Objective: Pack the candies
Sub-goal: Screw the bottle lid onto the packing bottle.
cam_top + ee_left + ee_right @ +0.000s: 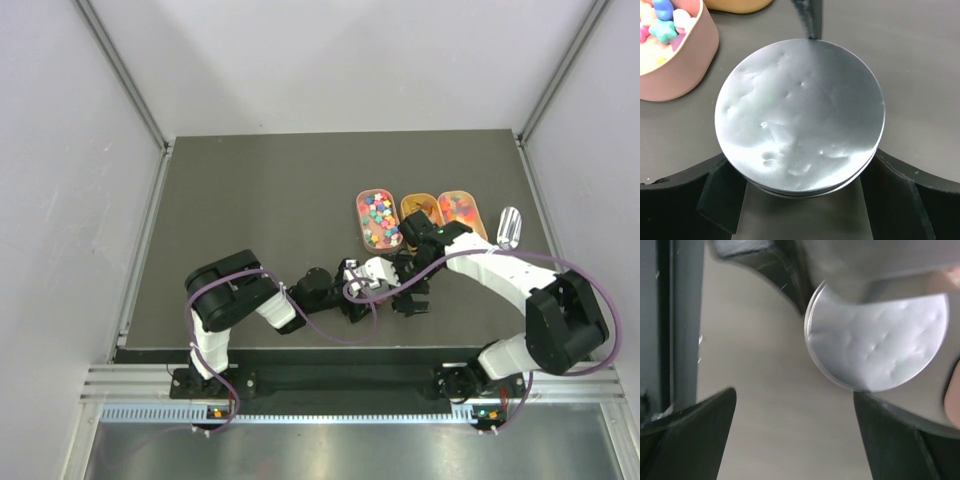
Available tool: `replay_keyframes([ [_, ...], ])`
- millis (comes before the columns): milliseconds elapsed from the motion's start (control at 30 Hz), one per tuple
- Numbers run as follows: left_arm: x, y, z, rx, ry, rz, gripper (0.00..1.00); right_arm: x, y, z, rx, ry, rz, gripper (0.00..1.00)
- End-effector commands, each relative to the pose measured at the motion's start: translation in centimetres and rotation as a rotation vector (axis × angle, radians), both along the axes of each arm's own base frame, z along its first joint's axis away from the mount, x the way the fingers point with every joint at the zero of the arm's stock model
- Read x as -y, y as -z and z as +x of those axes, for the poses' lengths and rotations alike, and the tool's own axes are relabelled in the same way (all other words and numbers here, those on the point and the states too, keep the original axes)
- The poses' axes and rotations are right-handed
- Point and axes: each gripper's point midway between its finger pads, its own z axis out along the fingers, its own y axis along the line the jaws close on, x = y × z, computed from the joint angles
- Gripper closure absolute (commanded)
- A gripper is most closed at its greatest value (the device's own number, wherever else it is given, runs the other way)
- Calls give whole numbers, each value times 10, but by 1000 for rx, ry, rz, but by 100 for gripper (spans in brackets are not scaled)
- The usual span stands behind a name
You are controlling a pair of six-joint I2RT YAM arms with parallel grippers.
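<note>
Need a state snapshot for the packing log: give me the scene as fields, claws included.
candies: loose in three oval trays, right half of table
jar lid: silver disc, dimpled
left claw: straddles the lid; grip unclear
right claw: open, empty, lid just ahead
under lid: hidden

The middle tray [405, 204] is sitting on the table [250, 220]. The left tray [359, 215] is lying just beside it on its left and the right tray [484, 216] just beside it on its right, with candies [378, 218] lying in all three. A small item [509, 227] is resting farther right. The lidded jar [800, 115] is standing nearer the arm bases than the middle tray, slightly to its left.
</note>
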Motion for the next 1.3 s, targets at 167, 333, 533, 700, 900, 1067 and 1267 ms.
replay_keyframes([
  [167, -46, 61, 2, -61, -87, 250, 25, 30, -32, -25, 30, 45, -62, 0],
  [333, -47, 64, 2, -69, -91, 253, 25, 33, -34, -3, 83, 60, -67, 0],
  [533, -46, 64, -2, -69, -69, 252, 25, 12, -25, 43, 56, 74, -24, 0],
  [700, -46, 65, 0, -66, -74, 258, 25, -10, -23, 69, 49, 29, 33, 0],
  [900, -47, 65, 0, -65, -80, 257, 25, -25, -27, 75, 18, -19, 86, 0],
  [1067, -47, 64, 1, -64, -82, 256, 25, -35, -34, 61, -66, -93, 128, 0],
  [1267, -47, 64, 1, -64, -83, 253, 25, -37, -33, 39, -130, -196, 134, 0],
])
